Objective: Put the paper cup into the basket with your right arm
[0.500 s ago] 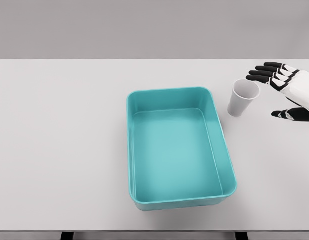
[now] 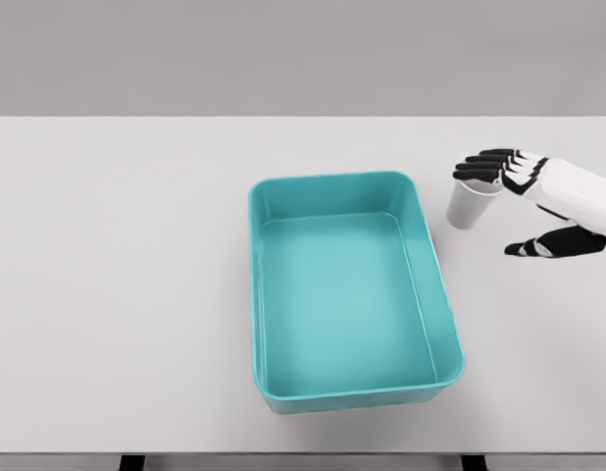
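Head view, high, looking down on table (image 2: 117,294).

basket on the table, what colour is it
Teal, inside and out: the basket shows plainly in the head view, the only one given.

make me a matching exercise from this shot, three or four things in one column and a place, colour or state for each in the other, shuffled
Things:
1. paper cup
2. basket
3. right hand
4. table

Descriptions:
A. teal, nothing inside it
B. fingers spread, fingertips over a rim, grasping nothing
C. white, upright, to the right of the teal container
D. pale grey, flat, carrying everything else

Pairs: 1-C, 2-A, 3-B, 4-D
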